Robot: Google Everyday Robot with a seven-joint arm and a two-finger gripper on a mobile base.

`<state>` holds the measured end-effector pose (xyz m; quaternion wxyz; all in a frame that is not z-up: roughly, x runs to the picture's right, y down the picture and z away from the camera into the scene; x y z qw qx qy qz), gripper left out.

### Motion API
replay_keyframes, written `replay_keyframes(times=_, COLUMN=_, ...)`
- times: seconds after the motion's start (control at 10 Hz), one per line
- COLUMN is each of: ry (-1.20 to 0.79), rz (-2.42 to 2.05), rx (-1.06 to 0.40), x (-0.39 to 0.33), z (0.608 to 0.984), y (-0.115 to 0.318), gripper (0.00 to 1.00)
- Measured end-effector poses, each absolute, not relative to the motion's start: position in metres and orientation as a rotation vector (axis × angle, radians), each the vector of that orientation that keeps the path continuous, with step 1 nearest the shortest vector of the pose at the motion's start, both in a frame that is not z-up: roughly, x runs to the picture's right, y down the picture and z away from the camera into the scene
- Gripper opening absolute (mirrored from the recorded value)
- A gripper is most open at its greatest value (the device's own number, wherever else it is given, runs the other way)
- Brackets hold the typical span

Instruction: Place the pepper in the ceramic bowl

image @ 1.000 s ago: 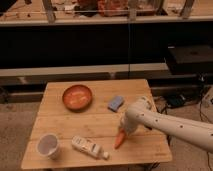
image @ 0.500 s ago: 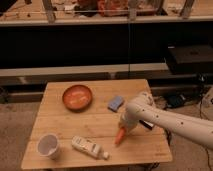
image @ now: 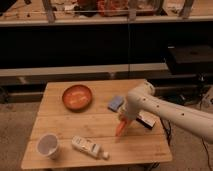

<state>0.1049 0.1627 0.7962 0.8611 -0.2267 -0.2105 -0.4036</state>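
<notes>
gripper: white arm's gripper (image: pixel 123 120), right of centre in the frame, over the wooden table (image: pixel 65 145)
jaws: looks like they're pinched on the top end of the small orange-red tapered pepper (image: pixel 120 129), tip pointing down
bowl: round orange-brown ceramic bowl (image: pixel 77 97), left of centre, well apart from the pepper

Light is dim and amber, strongest along the shelf (image: pixel 100 20) at 12 o'clock, with a black band beneath it. The table (image: pixel 60 145) is evenly lit and its shadows are faint. Everything looks soft. The pale arm (image: pixel 165 112) glows at 4 o'clock. Its gripper (image: pixel 122 121), toward 5 o'clock, blurs into the pepper (image: pixel 119 129).
</notes>
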Motion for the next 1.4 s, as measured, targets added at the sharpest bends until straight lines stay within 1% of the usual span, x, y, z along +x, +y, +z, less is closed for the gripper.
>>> replay_keyframes(times=0.2, ry=-0.447, rz=-0.874, rx=-0.475, x=0.086, z=0.800, y=0.153, gripper=0.13)
replay_keyframes(times=0.5, ry=-0.453, rz=-0.905, rx=-0.470, x=0.067, z=0.809, y=0.122, gripper=0.13)
replay_keyframes(times=0.7, ry=-0.454, rz=-0.912, rx=-0.468, x=0.061, z=0.811, y=0.115, gripper=0.13)
replay_keyframes(times=1.0, ry=-0.458, rz=-0.929, rx=-0.451, x=0.036, z=0.823, y=0.085, gripper=0.13)
replay_keyframes(times=1.4, ry=-0.451, rz=-0.938, rx=-0.446, x=0.026, z=0.825, y=0.069, gripper=0.13)
